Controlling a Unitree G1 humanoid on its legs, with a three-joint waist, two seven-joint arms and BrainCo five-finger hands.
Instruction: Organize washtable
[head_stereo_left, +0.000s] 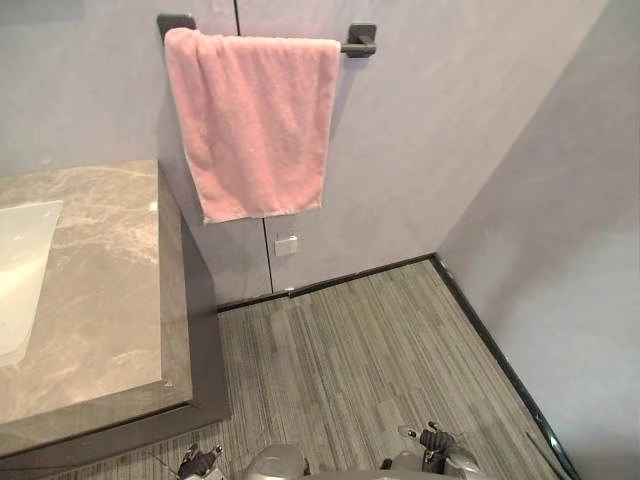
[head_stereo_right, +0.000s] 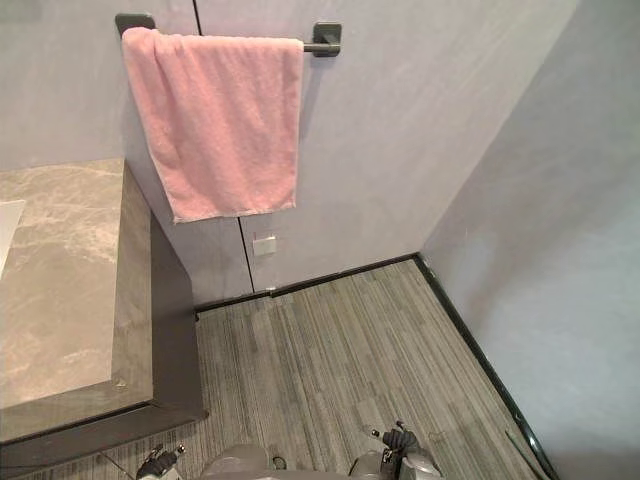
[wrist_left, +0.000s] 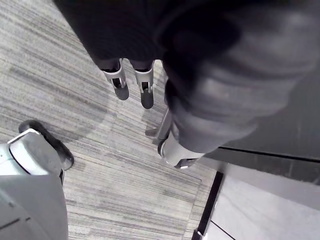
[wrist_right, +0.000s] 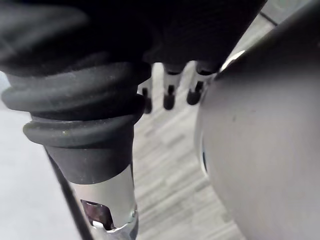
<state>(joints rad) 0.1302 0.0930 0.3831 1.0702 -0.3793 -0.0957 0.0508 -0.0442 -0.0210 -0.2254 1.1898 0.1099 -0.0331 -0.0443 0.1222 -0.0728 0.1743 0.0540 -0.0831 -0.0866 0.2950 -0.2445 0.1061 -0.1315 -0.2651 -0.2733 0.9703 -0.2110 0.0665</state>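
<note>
A pink towel (head_stereo_left: 255, 120) hangs spread over a black wall bar (head_stereo_left: 355, 44) to the right of the washtable. The washtable (head_stereo_left: 105, 290) has a brown marble top, and a white sink (head_stereo_left: 20, 270) is set in it at the far left. My left hand (wrist_left: 120, 82) hangs down over the striped floor beside the washtable's dark side, with straight fingers and nothing in it. My right hand (wrist_right: 170, 95) also hangs low over the floor, its fingers relaxed and holding nothing.
The washtable's dark side panel (head_stereo_left: 200, 320) faces a stretch of grey striped floor (head_stereo_left: 370, 360). Grey walls close the corner at the back and right, with a black skirting (head_stereo_left: 490, 340) and a small white wall plate (head_stereo_left: 286, 244) under the towel.
</note>
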